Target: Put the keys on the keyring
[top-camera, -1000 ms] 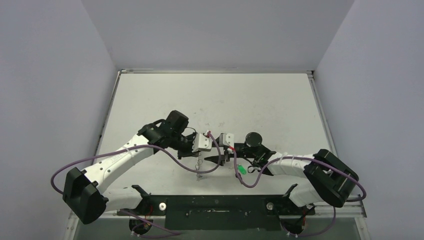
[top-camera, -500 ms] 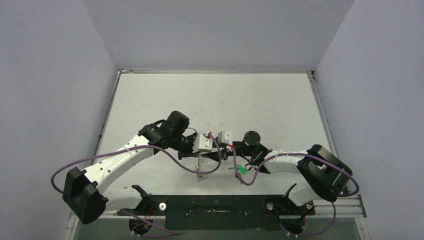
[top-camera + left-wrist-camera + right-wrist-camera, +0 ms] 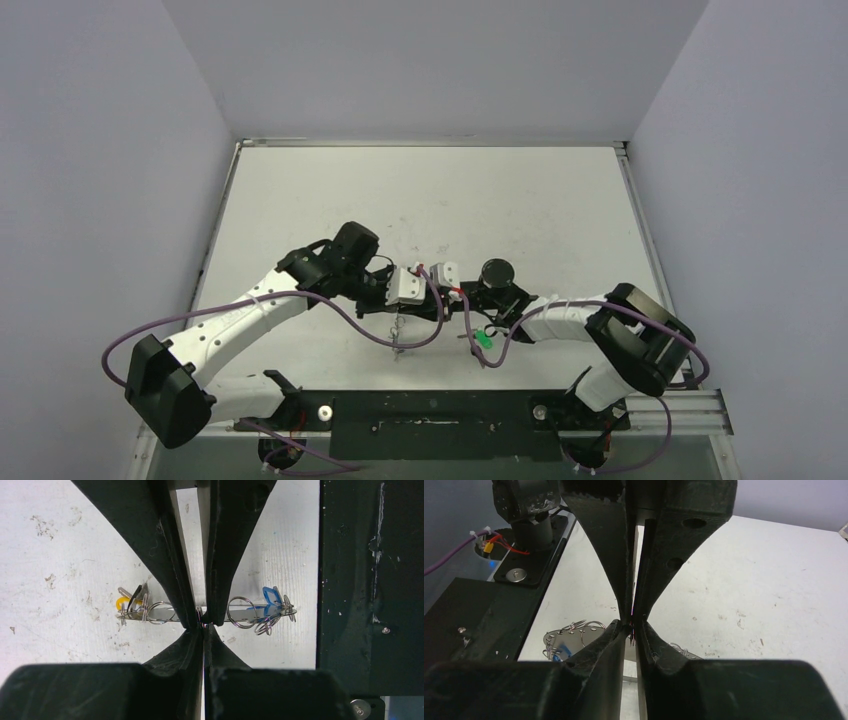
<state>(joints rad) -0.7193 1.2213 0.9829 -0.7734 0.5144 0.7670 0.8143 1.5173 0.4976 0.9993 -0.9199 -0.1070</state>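
Since a second ago the right arm has swung in toward the keyring and its claw has narrowed from partly open to almost closed, while the left arm has not shifted.

Left claw is fully closed, pinching the keyring at its middle; in the left wrist view the keyring reads as a thin silvery strip running out to either side of the fingertips; small split rings hang along it on both sides. Near one end of the keyring sits the yellow key; near the other end, the blue key; both hang well above the white table.

Right claw has its jaws drawn nearly tip to tip, directly over the keyring; a thin reddish glint shows at the tips, but whether anything is pinched there I cannot tell; part of the keyring and its rings lie below those fingers.

From the top view, both claws meet over the keyring close to the near edge of the table; the green key lies apart from the keyring, on the right arm's side, under a loop of purple cable; the black base plate runs along the table edge nearer than the keyring.
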